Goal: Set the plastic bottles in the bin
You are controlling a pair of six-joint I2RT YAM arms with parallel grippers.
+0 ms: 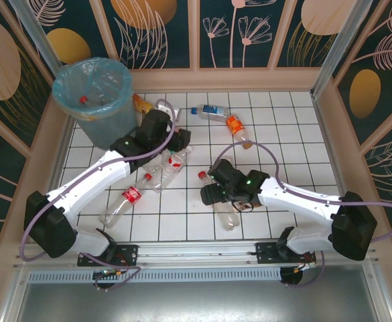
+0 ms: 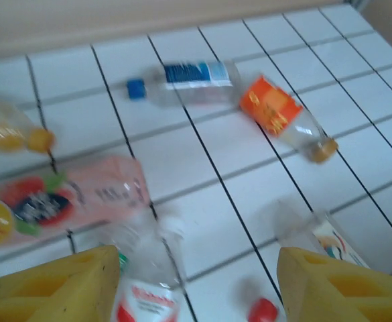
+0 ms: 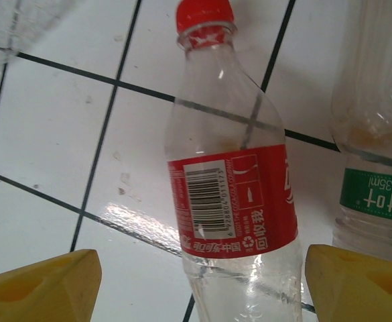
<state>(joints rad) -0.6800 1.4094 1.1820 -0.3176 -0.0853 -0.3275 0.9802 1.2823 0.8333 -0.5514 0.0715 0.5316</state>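
On the white tiled desk [image 1: 296, 134], the grey-blue bin [image 1: 108, 127] stands in the far left corner with its blue liner open upward. Empty drink bottles lie scattered from its foot across the middle. The left arm [image 1: 95, 178] stretches from the near left toward the far middle. The right arm [image 1: 303, 201] lies low across the near right, bent in toward the centre.

The right gripper [image 3: 202, 258] hangs directly above a red-label bottle [image 3: 232, 201], its yellow fingers spread wide, one on each side of the body and touching nothing. The bottle lies flat. Its long axis runs straight away from the gripper, so the closing line crosses it at right angles, about level with the lower edge of the label. From above, its red cap [image 1: 201, 176] points toward the far left, out from under the wrist.

A green-label bottle [image 3: 376, 194] lies just beside it, close to where one finger would come down. By my reading that is the tight spot for a straight descent.

The left gripper [image 2: 197, 258] is also spread and empty, over more bottles at mid-desk. A blue-label bottle [image 2: 189, 77] and an orange-label bottle [image 2: 276, 111] lie farther off.

The bin is well apart from the right gripper and nearer the left arm, so the carry would run toward the far left.
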